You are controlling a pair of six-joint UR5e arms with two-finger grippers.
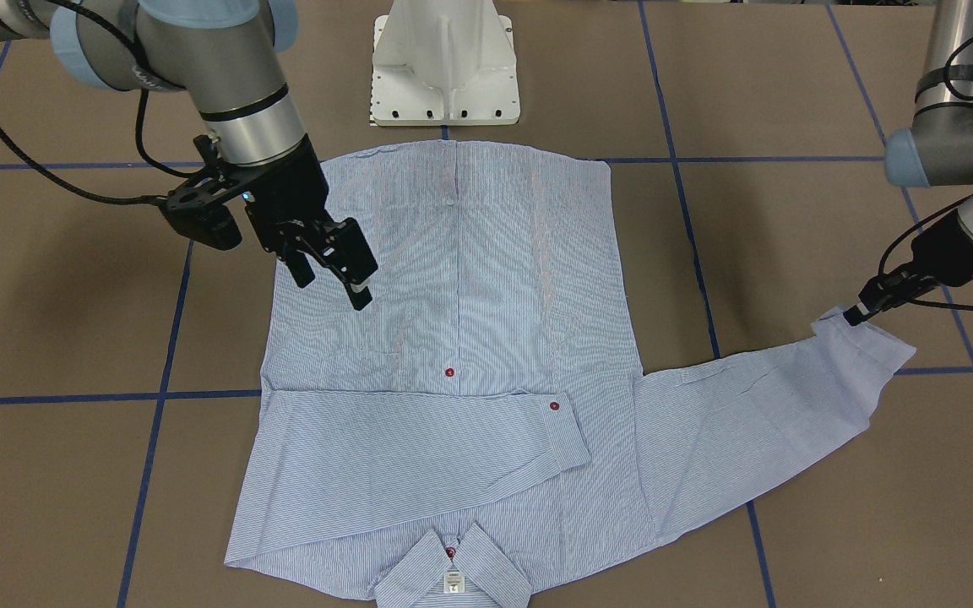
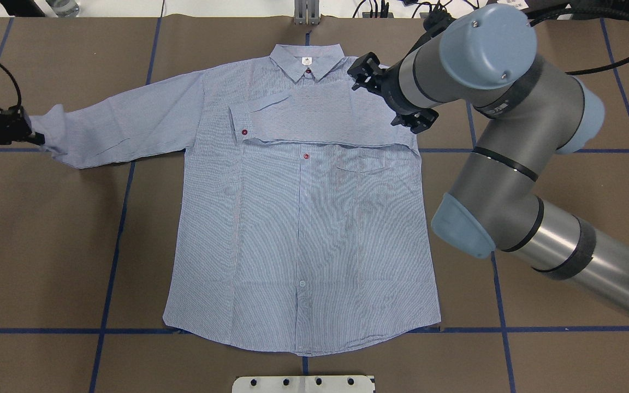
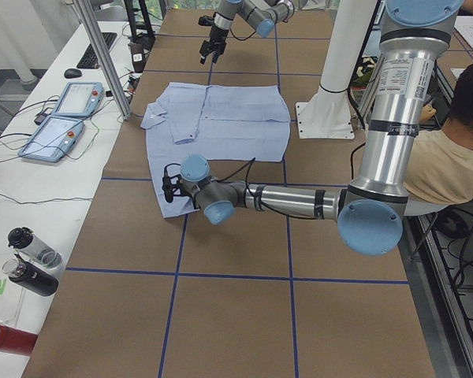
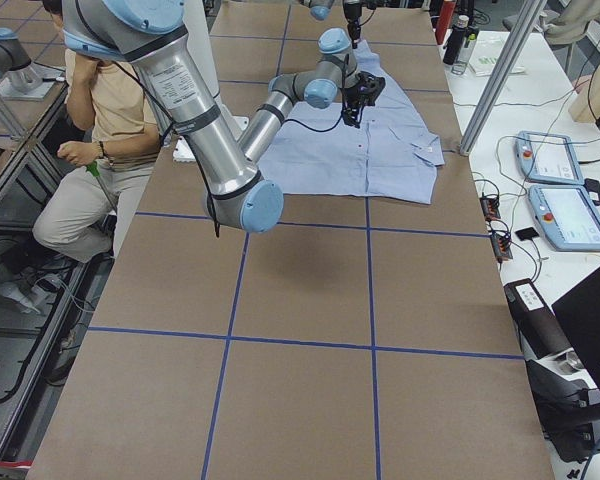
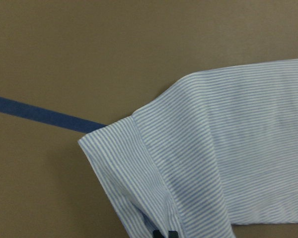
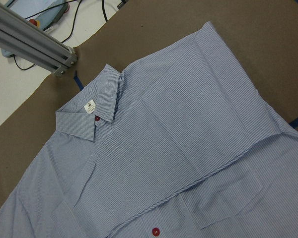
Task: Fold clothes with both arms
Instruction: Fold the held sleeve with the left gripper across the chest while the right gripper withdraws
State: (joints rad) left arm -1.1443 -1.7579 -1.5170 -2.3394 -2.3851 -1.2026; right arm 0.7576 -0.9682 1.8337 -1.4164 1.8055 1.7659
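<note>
In the front-facing view the shirt [image 1: 486, 279] is laid flat, front up, on the table [image 1: 790, 110]. Its long axis runs from the hem [image 1: 470, 148] by the white base [image 1: 444, 76] to the collar [image 1: 453, 574] on the side away from the robot. The folded sleeve [image 1: 419, 447] is laid across the chest. The outstretched sleeve [image 1: 757, 414] points sideways, and its cuff [image 1: 867, 338] is clamped in the left gripper [image 1: 854, 315]. The right gripper [image 1: 330, 283] is raised over the shirt's side edge, jaws apart.

In the overhead view brown table surface is seen all round the shirt.

In the left wrist view the cuff corner is seen at a blue tape line [image 5: 39, 115].
</note>
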